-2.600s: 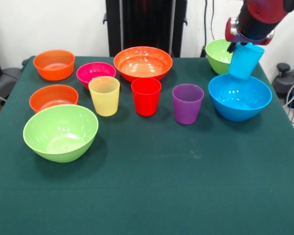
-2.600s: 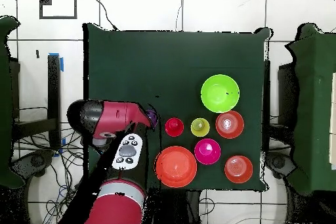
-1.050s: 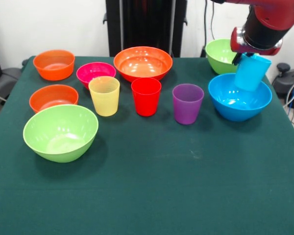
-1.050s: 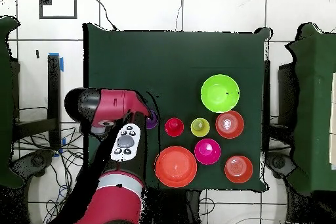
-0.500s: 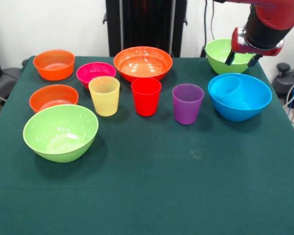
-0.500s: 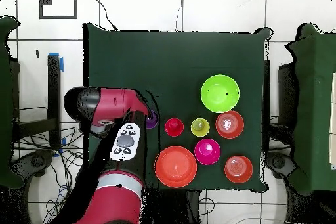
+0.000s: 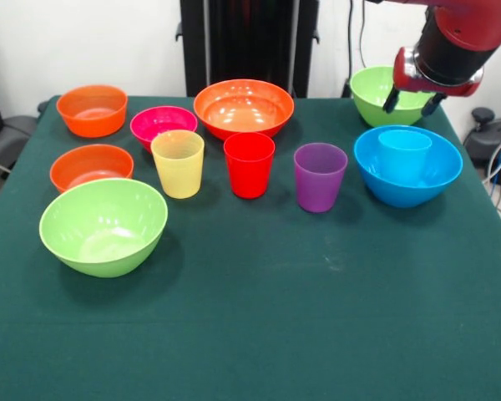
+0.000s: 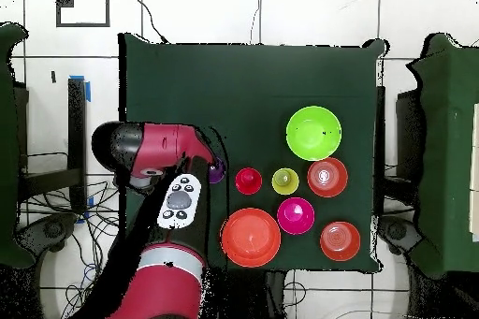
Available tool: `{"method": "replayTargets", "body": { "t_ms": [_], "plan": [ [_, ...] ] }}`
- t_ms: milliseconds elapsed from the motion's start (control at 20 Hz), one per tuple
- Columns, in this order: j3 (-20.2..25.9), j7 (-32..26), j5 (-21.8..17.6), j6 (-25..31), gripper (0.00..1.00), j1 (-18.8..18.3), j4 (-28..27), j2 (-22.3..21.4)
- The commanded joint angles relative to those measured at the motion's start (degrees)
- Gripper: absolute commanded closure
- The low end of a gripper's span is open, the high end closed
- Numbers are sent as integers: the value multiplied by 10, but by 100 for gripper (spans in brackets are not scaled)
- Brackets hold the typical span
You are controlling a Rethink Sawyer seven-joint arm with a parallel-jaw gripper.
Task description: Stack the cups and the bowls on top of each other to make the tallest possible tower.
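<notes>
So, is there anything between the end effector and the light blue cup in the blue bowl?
Nothing visible. The end effector hangs open above the blue bowl, and the light blue cup stands upright inside it, with only empty air between them.

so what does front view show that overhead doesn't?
Front only: the open gripper, the light blue plastic tumbler standing upright inside the large blue plastic bowl, and a lime green plastic bowl behind it. Overhead only: the red arm covering that corner, plus tiled floor. Both: wide orange plastic bowl, red plastic tumbler, small magenta plastic bowl.
</notes>
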Motion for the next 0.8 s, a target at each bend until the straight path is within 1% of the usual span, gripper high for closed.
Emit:
{"method": "replayTargets", "body": {
  "t_ms": [50,800],
  "plan": [
    [24,62,-39,-16,0,1,-32,19],
    [18,63,-39,-13,0,4,-26,15]
  ]
}}
